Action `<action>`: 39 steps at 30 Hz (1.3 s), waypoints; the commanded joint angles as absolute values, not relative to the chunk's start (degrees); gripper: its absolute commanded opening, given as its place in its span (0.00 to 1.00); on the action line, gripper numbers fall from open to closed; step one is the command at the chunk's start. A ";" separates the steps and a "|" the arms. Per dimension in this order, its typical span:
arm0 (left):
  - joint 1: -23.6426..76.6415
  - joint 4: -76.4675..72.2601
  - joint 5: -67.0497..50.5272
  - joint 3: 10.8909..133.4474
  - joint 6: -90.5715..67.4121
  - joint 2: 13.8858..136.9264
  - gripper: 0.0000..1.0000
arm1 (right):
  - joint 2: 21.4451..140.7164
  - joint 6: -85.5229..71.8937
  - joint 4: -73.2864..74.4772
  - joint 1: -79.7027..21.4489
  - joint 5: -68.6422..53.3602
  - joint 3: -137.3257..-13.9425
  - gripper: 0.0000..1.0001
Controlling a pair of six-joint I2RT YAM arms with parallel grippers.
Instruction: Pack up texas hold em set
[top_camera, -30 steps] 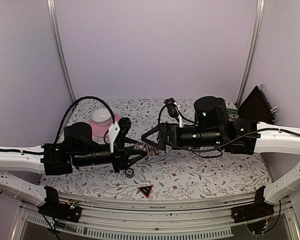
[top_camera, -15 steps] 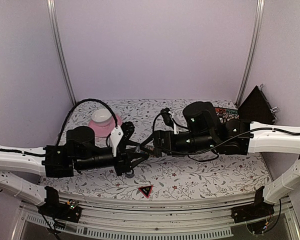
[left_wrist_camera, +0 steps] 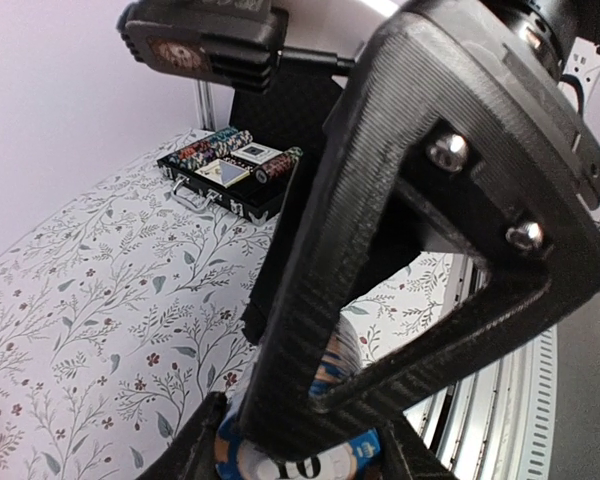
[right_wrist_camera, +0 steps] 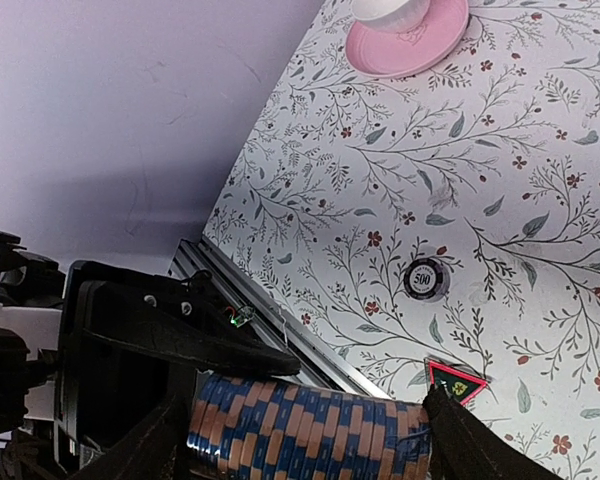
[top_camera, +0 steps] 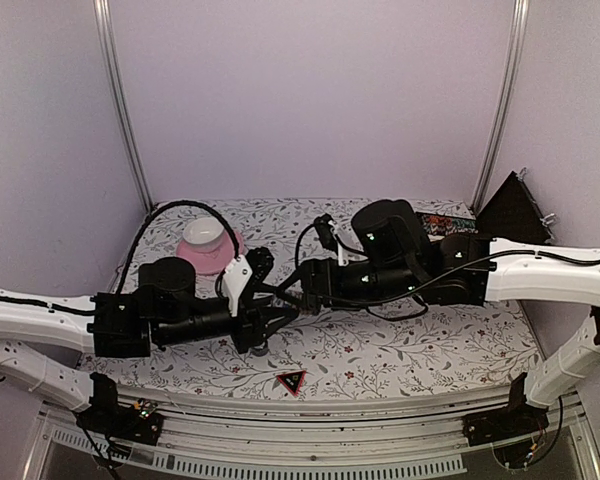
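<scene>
"Watching those two claws meet, are you? What have they got?"

"A chip roll [right_wrist_camera: 310, 432], blue and orange stripes. It's held up off the cloth, well apart from the case [left_wrist_camera: 230, 203], nearer the arms' bases and to the robot's left of it. The right gripper [right_wrist_camera: 310, 445] is clamped on it end to end, one finger against each end face. The left gripper [left_wrist_camera: 300, 455] hugs one end across its width. I see no gap there, so I'd call that closed on it too."

"Will it hold together?"

"I'd guess it's a loose stack, dense for its size and hard-faced, so it's slippery chip against chip. Squeezed from the ends it makes a firm column. Taken by the sides alone, the middle could buckle and spill."

"And the rest?"

"The case lies open, with rolls and card decks in its slots. A loose chip [right_wrist_camera: 425, 279] marked 500 lies flat on the table, farther from the case than the roll, and the triangle marker [right_wrist_camera: 456, 381] is near it. That flat chip looks awkward to me: it's thin, with only its rim to pinch."
</scene>
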State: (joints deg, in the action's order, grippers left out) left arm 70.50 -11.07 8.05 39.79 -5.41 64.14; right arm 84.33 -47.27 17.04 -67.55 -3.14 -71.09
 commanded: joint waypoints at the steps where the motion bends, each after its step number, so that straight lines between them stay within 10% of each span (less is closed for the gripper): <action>1: 72.11 -17.29 9.62 41.22 -4.19 64.40 0.00 | 85.55 -47.37 17.13 -68.63 -3.64 -74.10 0.75; 27: 73.78 -18.89 12.83 40.87 -2.55 64.46 0.00 | 85.93 -49.11 19.85 -68.78 -3.67 -72.47 0.84; 39: 74.00 -18.70 13.67 40.93 -2.31 65.15 0.00 | 84.84 -48.96 18.95 -68.74 -3.73 -72.36 0.51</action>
State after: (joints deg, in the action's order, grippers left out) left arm 73.12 -12.93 12.78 39.79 -2.52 65.30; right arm 85.91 -49.89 19.75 -68.20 -3.11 -72.69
